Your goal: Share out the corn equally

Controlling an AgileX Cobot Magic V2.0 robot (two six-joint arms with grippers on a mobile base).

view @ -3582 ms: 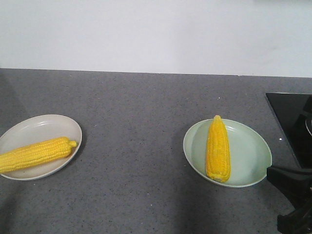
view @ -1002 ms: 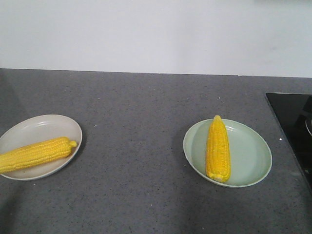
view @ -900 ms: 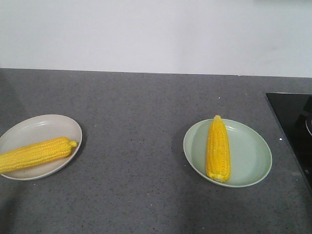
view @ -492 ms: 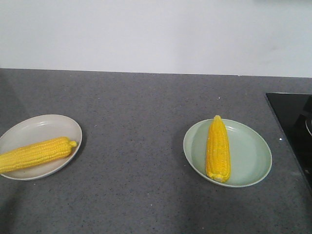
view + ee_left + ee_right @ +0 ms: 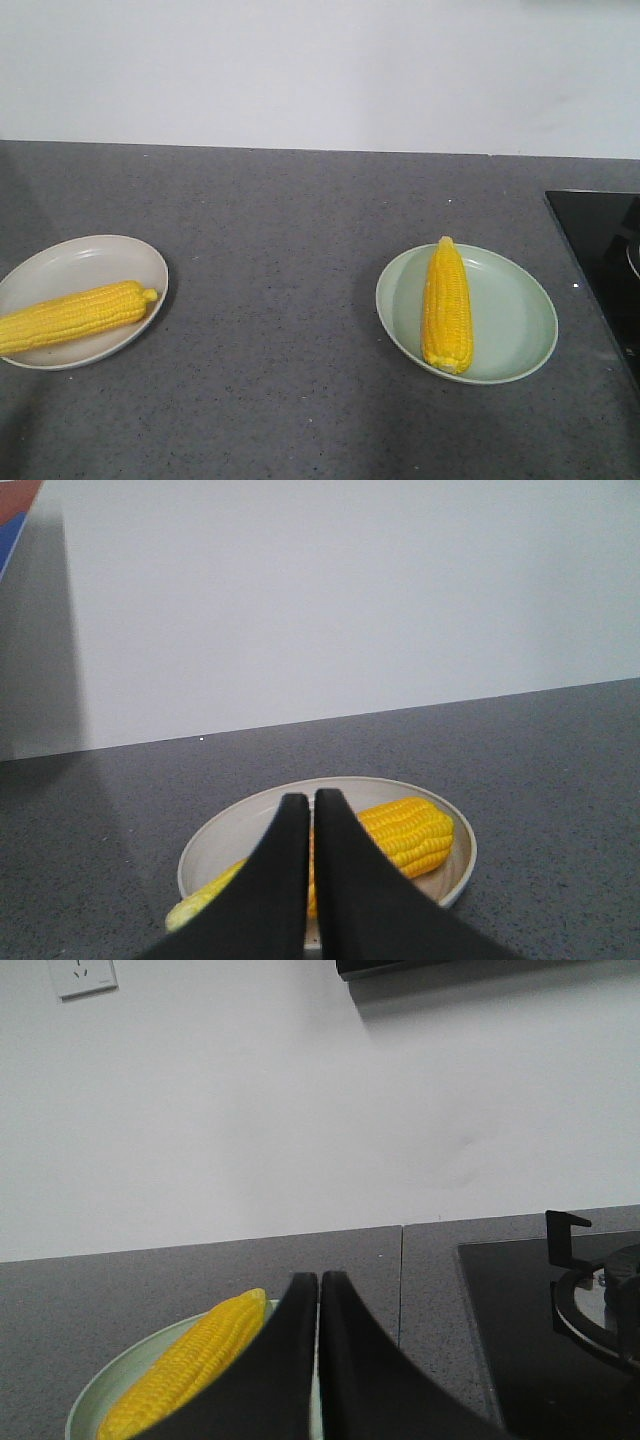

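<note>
Left wrist view: I see left gripper [image 5: 311, 802] closed, empty, a corn cob [image 5: 400, 835] just behind it on the beige plate [image 5: 455, 865]. Right gripper [image 5: 318, 1282] closed above green plate [image 5: 510, 320] holding second cob [image 5: 446, 305].

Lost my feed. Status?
Left gripper and right gripper shut, empty. One cob on beige plate, one cob on green plate. Nothing blocking.

Grey countertop [image 5: 300, 230]; two plates [image 5: 80, 270] [image 5: 510, 310].
</note>
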